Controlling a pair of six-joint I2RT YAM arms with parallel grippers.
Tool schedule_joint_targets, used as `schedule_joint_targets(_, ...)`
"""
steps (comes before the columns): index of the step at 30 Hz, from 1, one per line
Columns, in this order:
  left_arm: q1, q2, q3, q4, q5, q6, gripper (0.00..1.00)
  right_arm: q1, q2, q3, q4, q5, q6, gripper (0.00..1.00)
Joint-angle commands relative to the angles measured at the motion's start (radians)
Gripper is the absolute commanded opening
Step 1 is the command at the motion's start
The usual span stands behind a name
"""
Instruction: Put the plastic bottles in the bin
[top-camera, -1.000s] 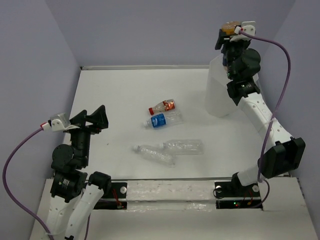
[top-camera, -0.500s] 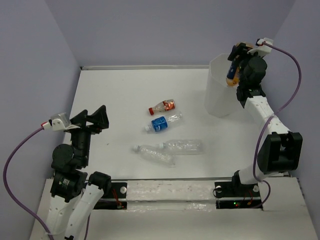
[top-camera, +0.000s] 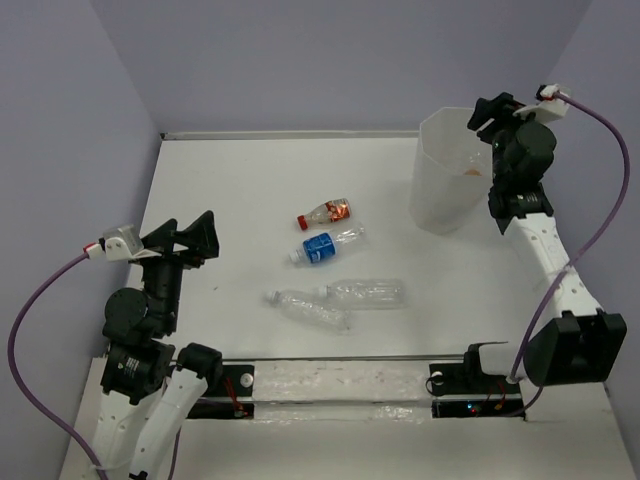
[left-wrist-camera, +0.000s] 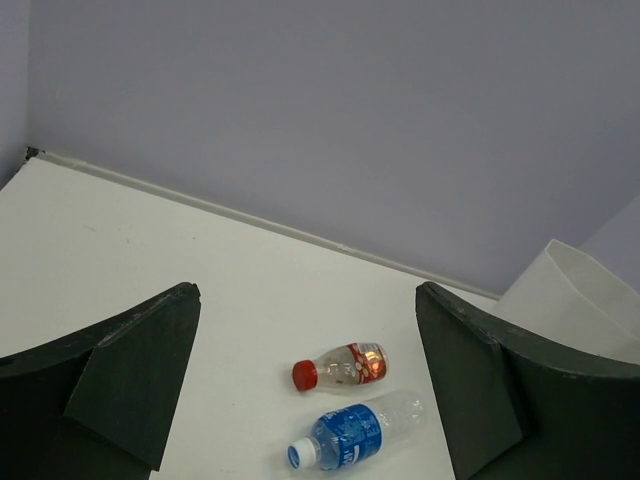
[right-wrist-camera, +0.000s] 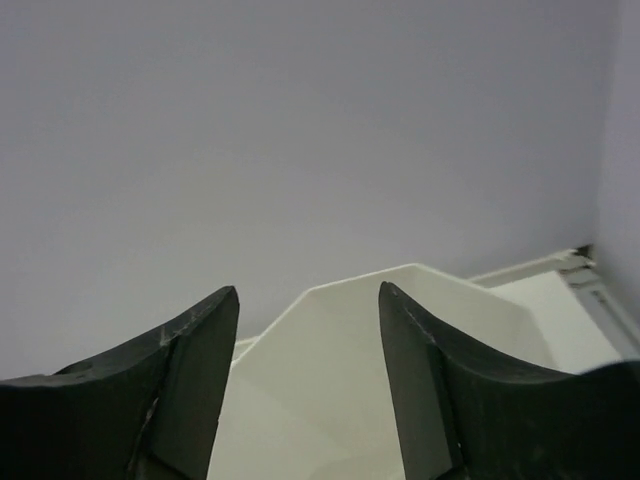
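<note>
Four plastic bottles lie flat on the worktop (top-camera: 230, 180), grouped near its middle, and one bin (top-camera: 440, 180) stands upright at about 2 o'clock.

The red-labelled bottle (top-camera: 327, 212) and, just nearer, the blue-labelled bottle (top-camera: 322, 243) both lie along the 8-to-2 line, with their caps toward 8 o'clock. The longer unlabelled bottle (top-camera: 366, 293) lies along 9-to-3 with its cap toward 9. The nearest unlabelled bottle (top-camera: 308, 309) touches it, lying along 10-to-4 with its cap toward 10. A faint orange patch shows inside the bin; what it is cannot be told.

The right arm reaches up and away. The right pincer (right-wrist-camera: 305, 292) hangs over the bin's rim, spread wide and empty. The left arm is folded at 8 o'clock. The left pincer (left-wrist-camera: 305, 290) faces the bottles, also wide open and holding nothing.
</note>
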Motion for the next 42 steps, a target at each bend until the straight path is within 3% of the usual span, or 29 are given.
schedule_joint_targets(1,-0.006,-0.011,-0.008,0.048,0.016,0.002,0.99,0.030,-0.075,-0.068,-0.018,-0.525,0.082,0.61)
schedule_joint_targets(2,-0.004,-0.011,-0.008,0.048,0.015,0.002,0.99,0.107,-0.061,-0.086,-0.063,-0.656,0.055,0.61)
schedule_joint_targets(3,-0.004,-0.011,-0.008,0.048,0.018,0.003,0.99,0.164,-0.053,-0.094,-0.094,-0.682,0.019,0.61)
schedule_joint_targets(9,-0.007,-0.003,-0.007,0.051,0.015,0.006,0.99,0.618,0.012,-0.175,-0.269,-0.603,-0.232,0.76)
schedule_joint_targets(16,0.013,0.021,-0.004,0.054,0.021,0.009,0.99,0.887,0.109,-0.166,-0.400,-0.512,-0.321,0.92)
schedule_joint_targets(24,0.017,0.009,-0.010,0.054,0.034,0.008,0.99,1.018,0.357,-0.011,-0.555,-0.345,-0.374,0.95)
schedule_joint_targets(30,0.016,0.004,-0.008,0.054,0.036,0.009,0.99,1.047,0.479,0.087,-0.607,-0.280,-0.394,0.96)
schedule_joint_targets(42,0.008,0.001,-0.007,0.054,0.042,0.011,0.99,1.104,0.643,0.191,-0.621,-0.265,-0.391,0.83)
